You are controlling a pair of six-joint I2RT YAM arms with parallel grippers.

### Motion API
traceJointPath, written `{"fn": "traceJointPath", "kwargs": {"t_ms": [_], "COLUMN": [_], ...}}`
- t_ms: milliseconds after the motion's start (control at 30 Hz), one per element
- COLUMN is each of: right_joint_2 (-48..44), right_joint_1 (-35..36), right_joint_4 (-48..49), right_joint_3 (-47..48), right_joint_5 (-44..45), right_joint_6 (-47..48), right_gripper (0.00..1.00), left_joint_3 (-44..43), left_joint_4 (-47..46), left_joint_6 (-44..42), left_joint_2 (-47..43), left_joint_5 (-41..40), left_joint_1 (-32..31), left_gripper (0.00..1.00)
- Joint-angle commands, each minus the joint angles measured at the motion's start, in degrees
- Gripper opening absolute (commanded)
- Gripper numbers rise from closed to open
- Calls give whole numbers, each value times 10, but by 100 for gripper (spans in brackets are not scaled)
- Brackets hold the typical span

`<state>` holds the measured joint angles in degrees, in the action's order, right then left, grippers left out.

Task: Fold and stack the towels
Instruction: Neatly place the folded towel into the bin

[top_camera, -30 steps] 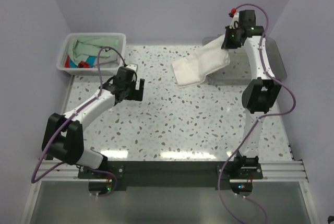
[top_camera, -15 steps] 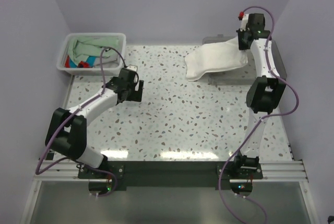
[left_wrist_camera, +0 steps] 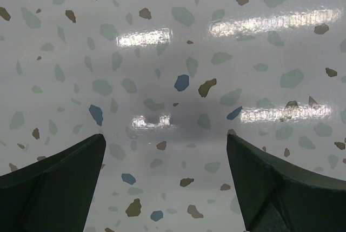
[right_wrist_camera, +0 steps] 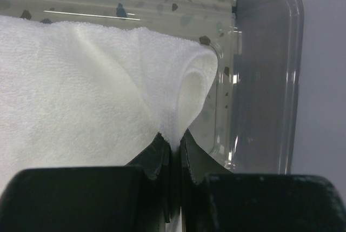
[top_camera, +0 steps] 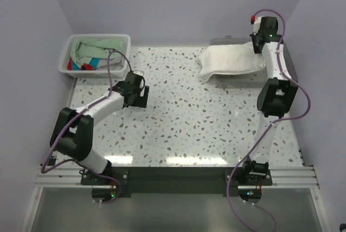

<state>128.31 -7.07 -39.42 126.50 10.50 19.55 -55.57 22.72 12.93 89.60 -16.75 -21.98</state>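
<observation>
**White towel pulled right over the tray**

At far left, a basket (top_camera: pixel 69 63) holds the other towels (top_camera: pixel 93 50). The left claw (left_wrist_camera: pixel 165 140) hangs over the table (left_wrist_camera: pixel 178 37), jaws spread wide, barely moved. The white towel (top_camera: pixel 230 61) lay further left a second ago. It now sits mostly over the tray (right_wrist_camera: pixel 270 53), its right end pinched in the tightly closed right claw (right_wrist_camera: pixel 174 141).

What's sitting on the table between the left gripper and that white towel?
Nothing. In the top view, only bare speckled table separates the left gripper from the white towel.
</observation>
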Motion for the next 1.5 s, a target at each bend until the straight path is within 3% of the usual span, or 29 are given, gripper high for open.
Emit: {"fn": "traceJointPath", "kwargs": {"t_ms": [0,1467], "right_joint_2": [3,58], "right_joint_1": [-14,-15], "right_joint_4": [46,194], "right_joint_3": [2,-78], "right_joint_5": [41,169], "right_joint_6": [34,165], "right_gripper": [0,0], "left_joint_3": [-2,-17], "left_joint_4": [-25,-18], "left_joint_6": [-7,-2], "left_joint_2": [5,30], "left_joint_5": [-9,7], "left_joint_1": [3,2], "left_gripper": [100,100]}}
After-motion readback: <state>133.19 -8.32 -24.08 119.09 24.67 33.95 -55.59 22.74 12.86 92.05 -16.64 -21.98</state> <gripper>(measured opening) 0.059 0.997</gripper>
